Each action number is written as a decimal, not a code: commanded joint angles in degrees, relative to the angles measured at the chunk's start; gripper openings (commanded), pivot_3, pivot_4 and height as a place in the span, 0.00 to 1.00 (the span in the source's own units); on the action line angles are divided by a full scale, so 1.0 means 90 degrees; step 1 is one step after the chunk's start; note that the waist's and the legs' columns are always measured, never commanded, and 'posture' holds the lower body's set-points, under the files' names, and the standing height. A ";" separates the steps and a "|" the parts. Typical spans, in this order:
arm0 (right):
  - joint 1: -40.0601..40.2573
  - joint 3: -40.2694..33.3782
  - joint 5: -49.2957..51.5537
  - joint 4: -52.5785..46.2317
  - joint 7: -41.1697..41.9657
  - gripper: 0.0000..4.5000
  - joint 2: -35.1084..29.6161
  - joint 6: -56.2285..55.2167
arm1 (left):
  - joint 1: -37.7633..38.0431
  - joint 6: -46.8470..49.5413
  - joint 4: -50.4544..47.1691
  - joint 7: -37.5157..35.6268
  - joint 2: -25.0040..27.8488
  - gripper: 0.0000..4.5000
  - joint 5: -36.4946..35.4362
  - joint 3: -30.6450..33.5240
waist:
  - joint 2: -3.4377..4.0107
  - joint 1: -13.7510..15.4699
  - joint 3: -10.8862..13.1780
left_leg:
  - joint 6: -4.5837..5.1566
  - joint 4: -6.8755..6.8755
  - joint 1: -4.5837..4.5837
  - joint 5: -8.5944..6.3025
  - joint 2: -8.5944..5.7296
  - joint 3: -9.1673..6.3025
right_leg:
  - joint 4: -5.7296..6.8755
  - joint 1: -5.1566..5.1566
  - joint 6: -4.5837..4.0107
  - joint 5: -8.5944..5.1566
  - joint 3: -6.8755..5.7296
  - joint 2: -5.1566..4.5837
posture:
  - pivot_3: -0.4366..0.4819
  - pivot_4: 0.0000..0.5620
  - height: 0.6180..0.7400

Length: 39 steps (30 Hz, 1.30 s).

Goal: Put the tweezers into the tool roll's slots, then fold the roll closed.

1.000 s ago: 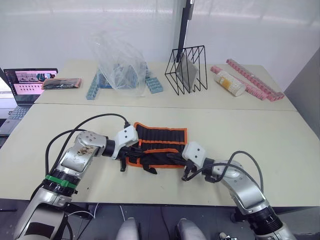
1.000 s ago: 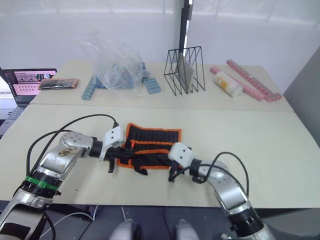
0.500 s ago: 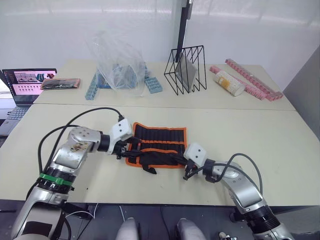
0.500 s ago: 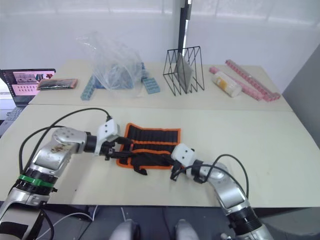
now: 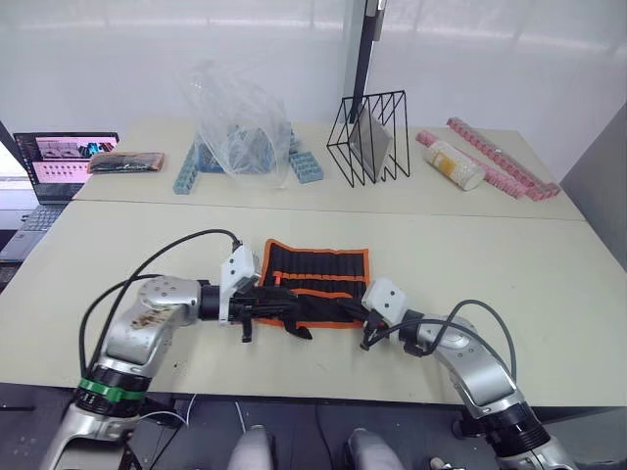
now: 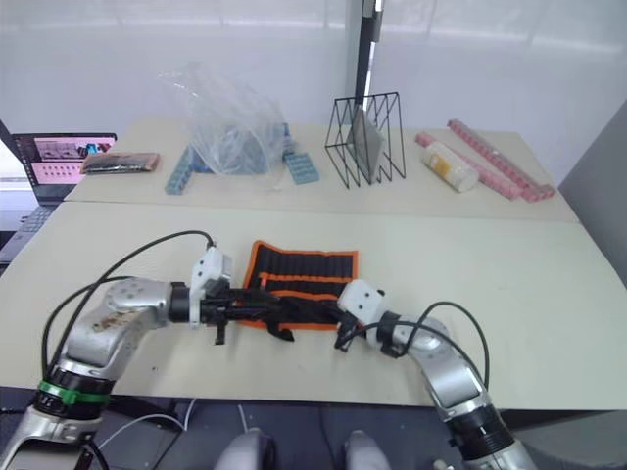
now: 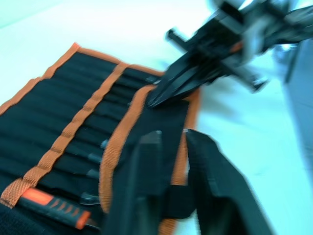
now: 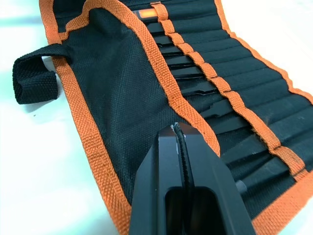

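Nearest you, low in the frame, both arms meet on the rectangular black fabric tool roll with bright orange edging (image 5: pixel 315 283), which lies open just below the middle of the cream tabletop (image 5: pixel 509 264). Your right gripper (image 8: pixel 177 131) has its two black fingers pressed together on the roll's near flap (image 8: pixel 122 93) — the orange-bound hem sits right at their tips, most likely so the flap can be lifted over. Your left gripper (image 7: pixel 171 147) comes in from the roll's left end with its fingers a little apart, straddling the same folded flap but not visibly clamping it; it looks placed to steady that end while the other lifts. Beyond the flap, the row of narrow black fabric slots (image 8: pixel 234 93) crossed by orange stripes already holds the slim black pointed tweezers (image 8: pixel 195 89), so the loading step reads as done and the folding as under way. The black tie strap (image 8: pixel 33 81) curls loose off the near edge — mind it doesn't get trapped. Farther back, in the upper part of the frame, stand a crumpled clear plastic bag (image 5: pixel 235 122) and a black wire rack (image 5: pixel 370 137).
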 commanded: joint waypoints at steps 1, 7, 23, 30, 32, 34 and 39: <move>0.0048 -0.0204 0.0105 -0.0413 -0.0033 0.00 -0.0048 0.0148 | 0.0211 -0.0487 0.0225 0.0371 -0.0107 0.01 0.0518 -0.0296 | 0.0000 -0.0008 0.0000 | 0.0000 -0.0001 0.0000 0.0000 0.0000 -0.0002 | 0.0001 -0.0001 0.0000 0.0000 -0.0001 0.0000 | 0.48 0.27 0.58; 0.0084 -0.0272 0.0685 -0.1324 0.0134 0.00 0.0130 0.0528 | 0.0438 -0.0717 0.0652 0.0754 -0.0143 0.01 0.1000 -0.0569 | 0.0010 -0.0005 -0.0006 | 0.0000 0.0000 0.0003 0.0000 -0.0001 -0.0008 | 0.0000 0.0010 -0.0001 0.0000 -0.0005 0.0000 | 0.48 0.27 0.58; 0.0120 0.1002 -0.0761 -0.0048 -0.1048 0.00 0.1018 0.0742 | 0.0531 -0.0433 0.0265 0.0642 0.0077 0.01 0.0771 -0.0411 | 0.0014 -0.0052 -0.0010 | 0.0001 -0.0041 0.0093 -0.0001 0.0001 -0.0023 | -0.0043 0.0106 -0.0001 -0.0001 -0.0028 0.0000 | 0.48 0.27 0.58; 0.0620 0.0356 -0.0609 -0.0248 -0.1051 0.00 0.0456 0.0905 | 0.0558 -0.0645 0.0436 0.0525 0.0217 0.01 0.0827 -0.0419 | 0.0025 0.0013 -0.0021 | 0.0000 -0.0042 0.0108 -0.0001 -0.0002 -0.0033 | -0.0084 0.0148 0.0001 -0.0002 -0.0043 -0.0004 | 0.48 0.27 0.58; 0.0770 0.0265 -0.0575 -0.0369 -0.0929 0.00 0.0229 0.0915 | 0.0548 -0.0663 0.0458 0.0516 0.0224 0.01 0.0830 -0.0413 | 0.0024 0.0026 -0.0021 | 0.0000 -0.0044 0.0118 -0.0001 -0.0005 -0.0047 | -0.0107 0.0181 0.0002 -0.0003 -0.0053 -0.0005 | 0.48 0.27 0.58; 0.0883 0.0238 -0.0504 -0.0493 -0.0815 0.00 0.0101 0.0899 | 0.0528 -0.0687 0.0461 0.0505 0.0211 0.01 0.0819 -0.0408 | 0.0020 0.0025 -0.0026 | 0.0000 -0.0049 0.0136 -0.0001 -0.0006 -0.0051 | -0.0112 0.0201 0.0003 -0.0003 -0.0053 -0.0005 | 0.48 0.27 0.58; 0.0878 0.0251 -0.0250 -0.0878 -0.0743 0.00 0.0248 0.0922 | 0.0492 -0.0730 0.0472 0.0524 0.0150 0.01 0.0826 -0.0426 | 0.0021 0.0016 -0.0029 | 0.0000 -0.0054 0.0140 -0.0001 -0.0007 -0.0053 | -0.0112 0.0202 0.0003 -0.0003 -0.0052 -0.0004 | 0.48 0.27 0.58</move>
